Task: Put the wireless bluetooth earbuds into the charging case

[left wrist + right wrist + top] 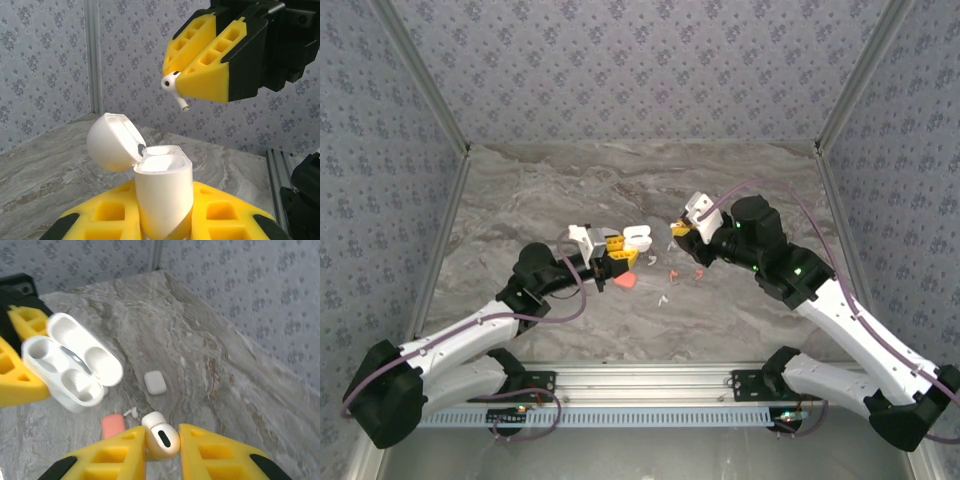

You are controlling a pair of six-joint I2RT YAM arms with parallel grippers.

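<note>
**Marble tabletop: one case held open, one earbud pinched**

Grey-veined marble table (520, 200) lies between walls (620, 60) papered in a small floral print, with both arms reaching to its middle.

Counted in the grippers are one case and one earbud. The left gripper (617, 252) is clenched on the body of a white charging case (165, 195). The case stands upright between the yellow pads (225, 220), and its lid (112, 142) is hinged back. From the right wrist, two hollow wells show inside the case body. The right gripper (161, 446) is clamped on a single white earbud (161, 438). Seen from the left wrist, this earbud pokes out of the fingertips with its stem slanting downward. It hangs above the open case and apart from it.

Counted on the table:
- One closed white case (155, 382) lies flat.
- One coral case (628, 283) lies near the left gripper.
- One loose white earbud (131, 412) lies just beside the coral case in the right wrist view.
- Two tiny coral pieces (671, 270) (699, 275) lie near the right gripper, too small to make out their shape.

The loose cases and pieces lie on the marble below the grippers.
</note>
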